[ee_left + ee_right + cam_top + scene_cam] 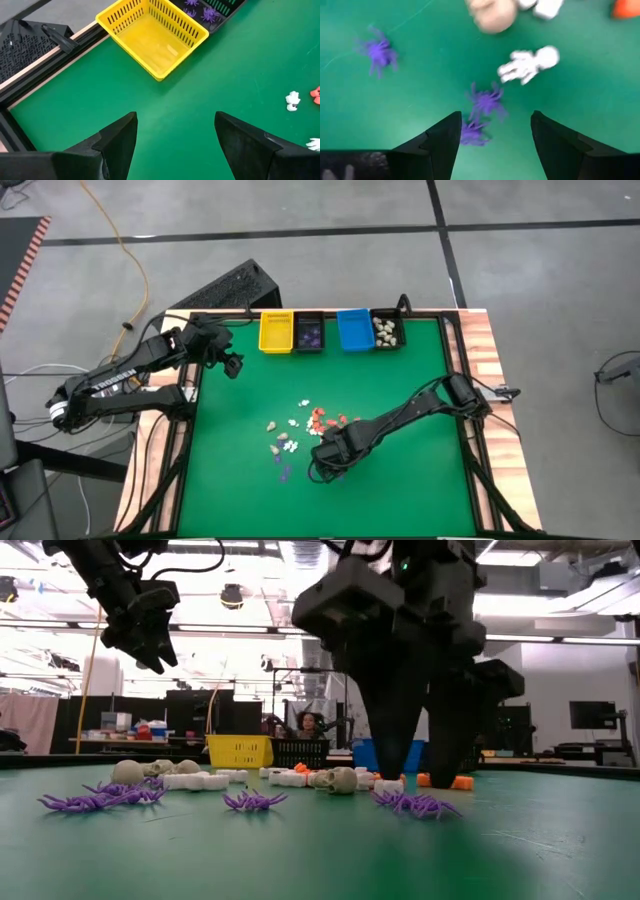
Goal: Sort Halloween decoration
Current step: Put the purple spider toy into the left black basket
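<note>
Right end effector [492, 137] hovering wide open, empty, over purple spiders [485, 102] at lower centre of bench [420, 470]; spiders lying directly between fingers. Left end effector [175, 137] waiting open, empty, upper left near yellow bin [152, 32]; right arm nearer.

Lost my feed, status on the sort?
Right gripper open, low over purple spiders. Left gripper open, empty, near yellow bin. Decorations loose mid-table, path clear.
</note>
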You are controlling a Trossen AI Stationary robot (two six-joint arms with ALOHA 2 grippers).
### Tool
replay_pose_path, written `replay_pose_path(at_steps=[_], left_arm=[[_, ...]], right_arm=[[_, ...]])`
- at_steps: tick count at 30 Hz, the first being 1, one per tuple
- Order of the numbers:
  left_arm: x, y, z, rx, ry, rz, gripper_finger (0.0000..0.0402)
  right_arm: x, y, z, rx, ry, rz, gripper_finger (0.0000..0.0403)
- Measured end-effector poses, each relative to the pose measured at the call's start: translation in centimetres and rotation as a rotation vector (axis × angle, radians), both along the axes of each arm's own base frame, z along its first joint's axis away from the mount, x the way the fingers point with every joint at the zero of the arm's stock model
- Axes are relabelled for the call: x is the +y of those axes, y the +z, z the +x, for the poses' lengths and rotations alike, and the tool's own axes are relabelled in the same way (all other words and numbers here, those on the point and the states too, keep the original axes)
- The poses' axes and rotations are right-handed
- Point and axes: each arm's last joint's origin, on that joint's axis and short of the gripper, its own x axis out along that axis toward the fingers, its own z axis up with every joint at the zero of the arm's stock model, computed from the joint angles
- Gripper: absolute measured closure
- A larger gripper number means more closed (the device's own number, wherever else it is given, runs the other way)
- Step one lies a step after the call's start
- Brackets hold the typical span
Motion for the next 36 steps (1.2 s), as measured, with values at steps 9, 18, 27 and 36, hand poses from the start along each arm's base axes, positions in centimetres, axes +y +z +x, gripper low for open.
replay_pose_path(at_steps=[9,18,27,36], left_arm=[[0.0,0.0,0.0,0.001,0.005,0.003,0.0145],[0.0,0.0,0.0,-0.001,0.008,0.005,0.0145],[0.0,0.0,0.0,-0.007,0.02,-0.002,0.0145],[0.0,0.0,0.0,-0.008,0.02,-0.002,0.0145]], right_arm=[[0.8,-0.3,0.1,-0.04,0.0,-0.047,0.0138],[1.3,-1.5,0.8,-0.053,0.004,-0.006,0.0139],[1.0,-1.7,0.3,0.009,-0.009,-0.023,0.0231],[1.1,-1.7,0.4,-0.003,-0.009,-0.014,0.0352]])
